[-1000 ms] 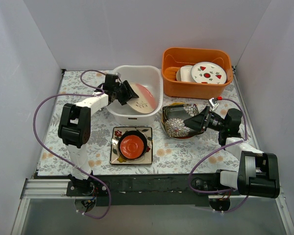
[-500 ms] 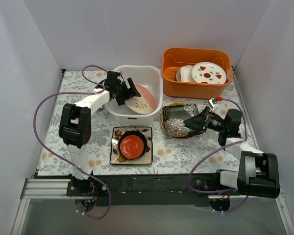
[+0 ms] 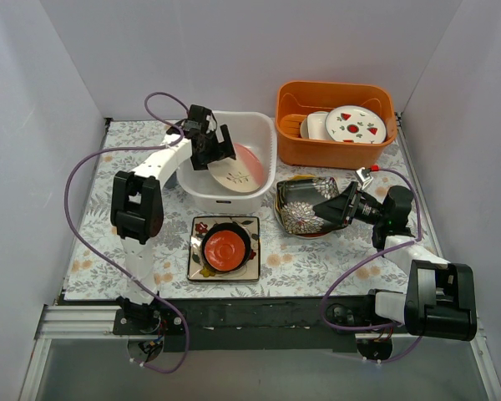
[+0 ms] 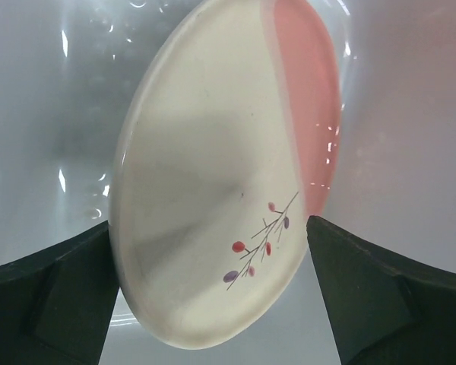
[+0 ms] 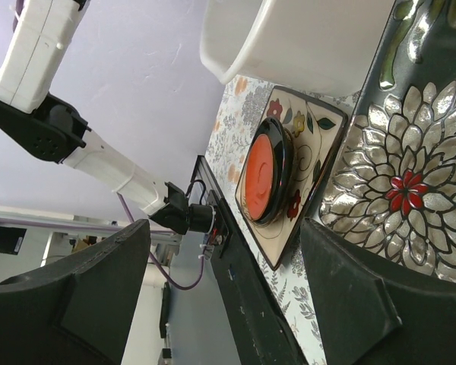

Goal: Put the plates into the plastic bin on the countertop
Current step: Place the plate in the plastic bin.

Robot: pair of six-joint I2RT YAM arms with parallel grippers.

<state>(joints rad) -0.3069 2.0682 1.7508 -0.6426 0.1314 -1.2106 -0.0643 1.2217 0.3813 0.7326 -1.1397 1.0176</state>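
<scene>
Sitting on the patterned worktop (image 3: 301,261), the white plastic bin (image 3: 264,125) is holding a cream-and-pink plate (image 3: 239,171) leaning tilted inside. The left end effector (image 3: 217,153) is hovering just above it, spread wide and gripping nothing. The right end effector (image 3: 324,209) is gaping, empty, over the black flowered plate (image 3: 296,217).

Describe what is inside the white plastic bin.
A cream plate with a pink band and twig print leans tilted inside the bin. Whatever lies beneath the plate is hidden.
</scene>
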